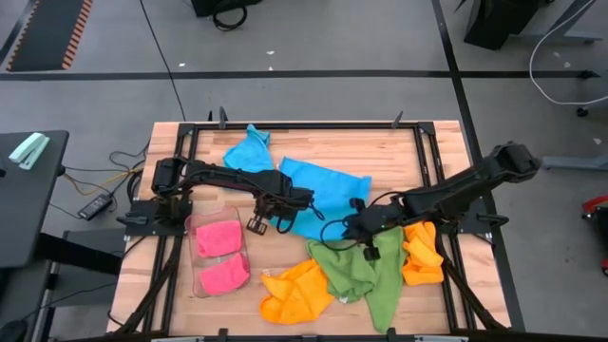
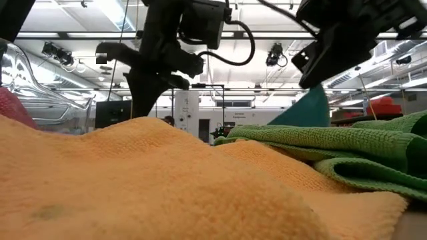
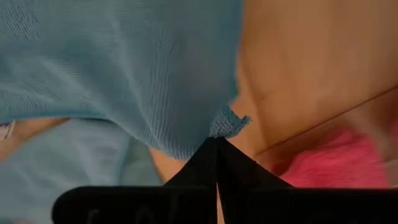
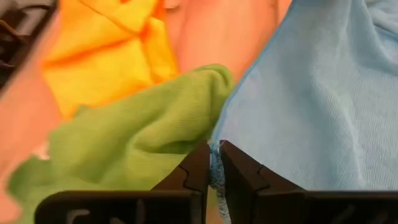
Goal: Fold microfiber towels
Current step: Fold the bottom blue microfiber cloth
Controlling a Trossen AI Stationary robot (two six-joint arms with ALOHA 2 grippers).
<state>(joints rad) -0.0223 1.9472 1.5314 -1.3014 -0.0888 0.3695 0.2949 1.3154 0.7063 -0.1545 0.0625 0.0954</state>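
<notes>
Blue towel mid-table | left gripper clamped on its corner | right gripper pinching its opposite edge | green towel beside

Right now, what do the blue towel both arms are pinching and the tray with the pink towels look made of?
Blue towel: soft looped microfiber-like cloth, matte; fine ribbed weave and stitched edge show in the wrist views. Tray: apparently clear glossy plastic; the pink towels and the wood show through it.
</notes>
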